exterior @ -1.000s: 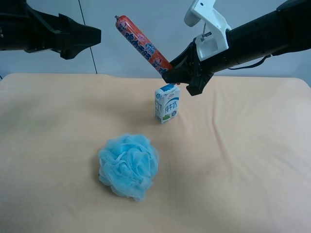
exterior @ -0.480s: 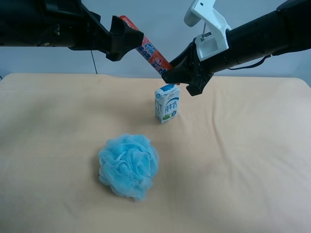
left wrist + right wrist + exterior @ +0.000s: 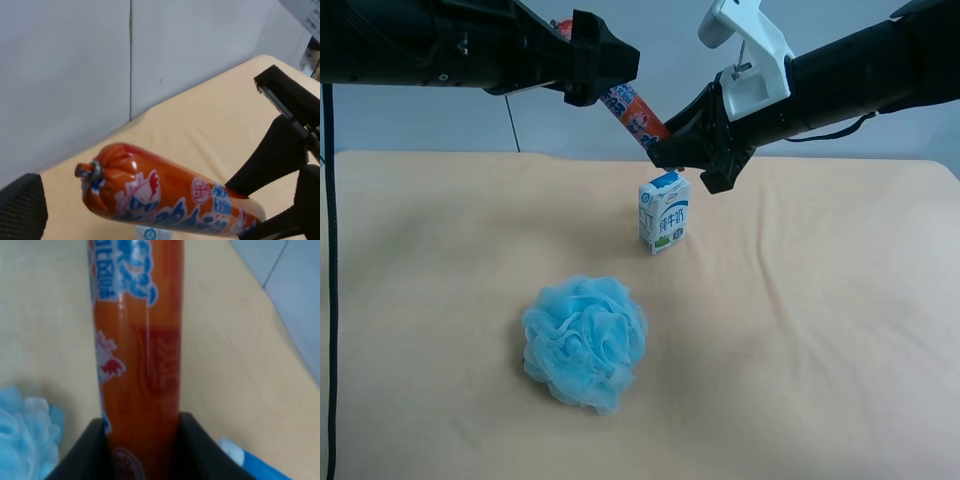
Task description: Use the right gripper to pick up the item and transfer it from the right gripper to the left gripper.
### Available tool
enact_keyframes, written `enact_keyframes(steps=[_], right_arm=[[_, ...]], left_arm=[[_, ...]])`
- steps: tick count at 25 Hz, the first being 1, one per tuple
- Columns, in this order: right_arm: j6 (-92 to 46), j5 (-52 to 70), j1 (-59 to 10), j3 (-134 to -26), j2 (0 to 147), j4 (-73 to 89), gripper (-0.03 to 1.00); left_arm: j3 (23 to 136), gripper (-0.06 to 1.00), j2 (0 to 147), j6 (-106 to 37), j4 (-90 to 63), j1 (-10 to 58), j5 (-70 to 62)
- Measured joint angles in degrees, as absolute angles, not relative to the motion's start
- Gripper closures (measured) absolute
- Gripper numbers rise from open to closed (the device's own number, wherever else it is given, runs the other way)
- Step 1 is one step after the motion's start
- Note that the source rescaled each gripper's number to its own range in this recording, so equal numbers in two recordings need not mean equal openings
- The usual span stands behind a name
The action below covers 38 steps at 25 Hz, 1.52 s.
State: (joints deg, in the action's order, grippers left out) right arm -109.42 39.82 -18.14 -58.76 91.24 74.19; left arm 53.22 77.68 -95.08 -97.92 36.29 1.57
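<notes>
The item, a red-orange sausage stick (image 3: pixel 632 112), is held slanted in the air above the milk carton. My right gripper (image 3: pixel 665 152), on the arm with the white mount, is shut on its lower end; the right wrist view shows the stick (image 3: pixel 137 340) clamped between the black fingers (image 3: pixel 195 450). My left gripper (image 3: pixel 608 62) has come in from the exterior high view's left and its open jaws stand around the stick's upper part. In the left wrist view the stick (image 3: pixel 165 192) lies between the spread fingers (image 3: pixel 20 205), with a gap on that side. The right gripper (image 3: pixel 270 160) shows there too.
A blue-white milk carton (image 3: pixel 663 213) stands upright on the beige table (image 3: pixel 820 320), just below the right gripper. A fluffy light-blue bath pouf (image 3: pixel 585 340) lies nearer the front. A black cable (image 3: pixel 330 250) hangs at the view's left edge.
The left arm has moved right from the view's left edge until its open jaws surround the stick's upper part. The right arm and the stick have barely moved.
</notes>
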Motion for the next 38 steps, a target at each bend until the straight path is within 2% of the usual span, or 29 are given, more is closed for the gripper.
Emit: enact_keyframes(steps=[21,28,36,38], right_arm=[[-112.2,44.4,-18.1,-58.8,91.2,78.8,0.97],[-114.5,44.3,-18.1,-58.8,91.2,82.2,0.97],[-115.3,42.8,-18.1,-58.8,91.2,83.1,0.97],[-115.3,42.7,-18.1,-58.8,91.2,83.2,0.97]], left_arm=[[58.4,-0.04,78.8,-91.5,-97.9,36.3,-1.1],[58.5,0.18,80.3,-91.5,-97.9,36.3,-0.9],[58.5,0.33,80.3,-91.5,-97.9,36.3,4.4],[58.5,0.41,80.3,-91.5,-97.7,36.3,5.1]])
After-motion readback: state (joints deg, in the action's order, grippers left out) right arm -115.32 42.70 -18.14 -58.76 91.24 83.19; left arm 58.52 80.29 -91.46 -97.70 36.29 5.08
